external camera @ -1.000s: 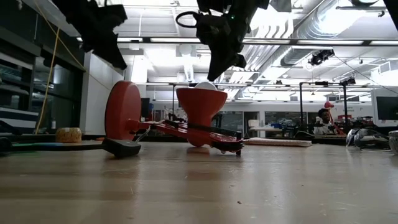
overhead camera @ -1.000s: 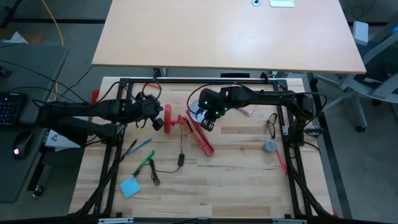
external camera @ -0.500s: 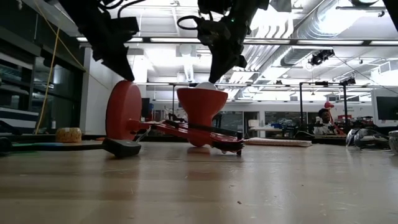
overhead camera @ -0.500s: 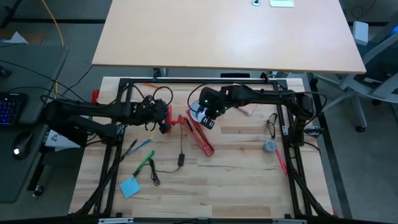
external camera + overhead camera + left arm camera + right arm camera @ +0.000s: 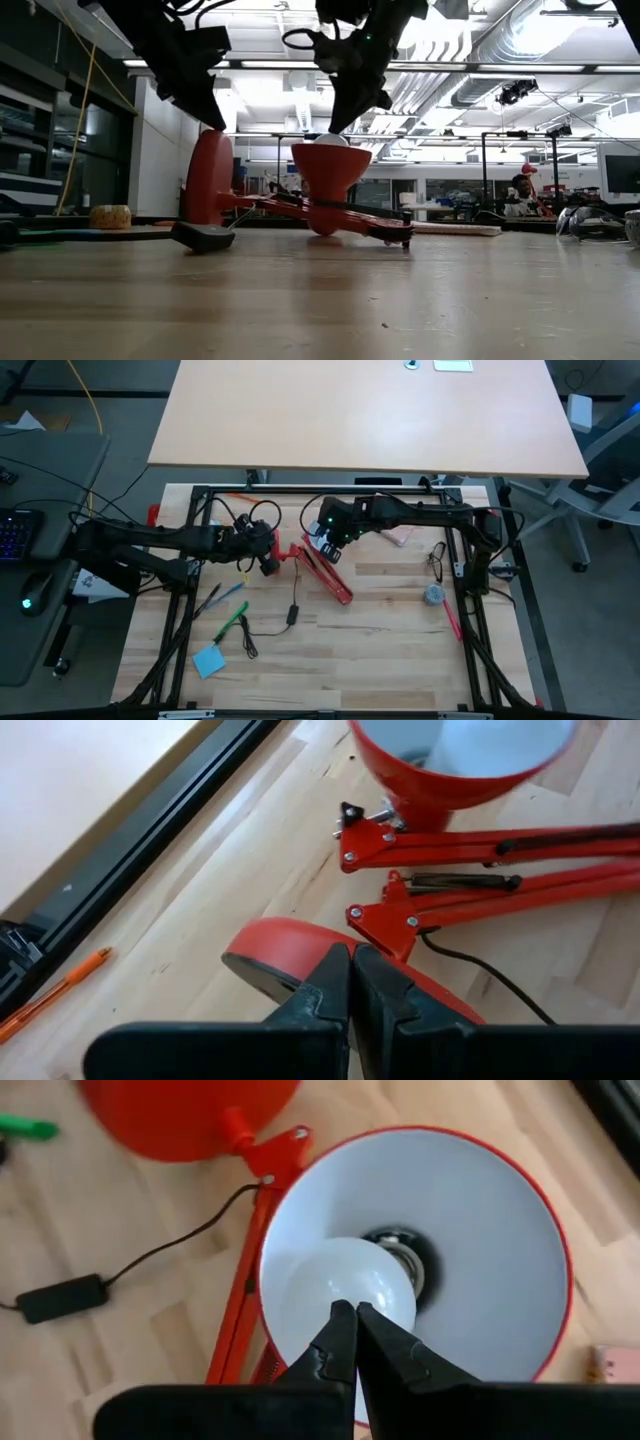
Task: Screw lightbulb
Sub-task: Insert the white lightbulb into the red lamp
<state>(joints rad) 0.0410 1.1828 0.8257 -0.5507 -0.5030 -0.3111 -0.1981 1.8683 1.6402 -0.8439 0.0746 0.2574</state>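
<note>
A red desk lamp lies on the wooden table. Its round base (image 5: 210,180) stands on edge, and its shade (image 5: 480,1230) opens upward. The white lightbulb (image 5: 340,1285) sits inside the shade, its silvery base in the socket and its dome (image 5: 330,139) just above the shade's rim. My right gripper (image 5: 355,1315) is shut and hovers over the bulb's dome. My left gripper (image 5: 352,955) is shut at the upper rim of the lamp's base. My left gripper has its shut fingertips against the upper rim (image 5: 300,952) of the lamp's base, coming slanting down from the table's left. The base stands on its edge on the table. My right gripper points steeply down at the bulb's dome; whether its shut tips touch it I cannot tell.
The lamp's jointed red arms (image 5: 335,582) reach toward the table's near right. The lamp's black cord and switch (image 5: 291,617), a green marker (image 5: 235,622) and a blue pad (image 5: 208,660) lie near the front left. A grey round object (image 5: 433,595) lies at the right. A black frame (image 5: 300,490) rims the table.
My left gripper has come down and toward the table's right until it reached the lamp base's rim. The whole lamp has slid a little toward the right, and its base has turned more edge-on in the low view. Both grippers stayed shut.
</note>
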